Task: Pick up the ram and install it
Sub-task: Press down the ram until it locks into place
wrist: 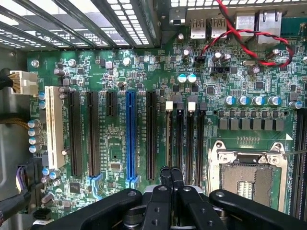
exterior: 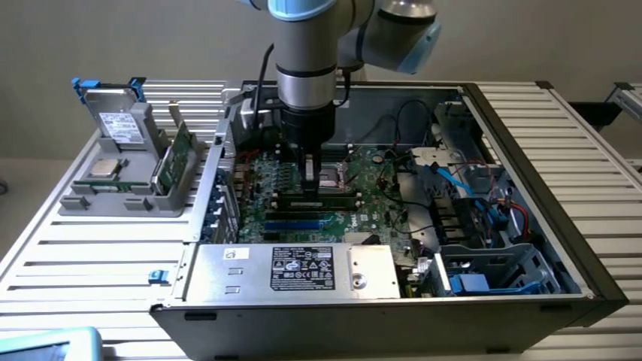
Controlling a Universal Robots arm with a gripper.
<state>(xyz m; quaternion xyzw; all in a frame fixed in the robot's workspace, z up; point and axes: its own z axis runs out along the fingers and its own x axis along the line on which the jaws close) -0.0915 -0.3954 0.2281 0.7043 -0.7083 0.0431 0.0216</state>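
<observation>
the ram (exterior: 319, 198) looks like a long, thin, dark strip lying along the memory slots (exterior: 301, 214) at the centre of the exterior view, just under the gripper (exterior: 311, 177). i cannot tell if it is fully seated. the wrist view adds the gripper (wrist: 171, 171) close up: its two fingers are pressed together with nothing between them, over four memory slots (wrist: 184, 139), one blue slot (wrist: 130, 136) and one white slot (wrist: 54, 127). the exterior view's left adds one grey holder (exterior: 120, 199) with a green card (exterior: 179, 156).

A slatted white table (exterior: 80, 256) carries an open computer case (exterior: 401, 312) (plus a grey parts holder (exterior: 116, 199)).
</observation>
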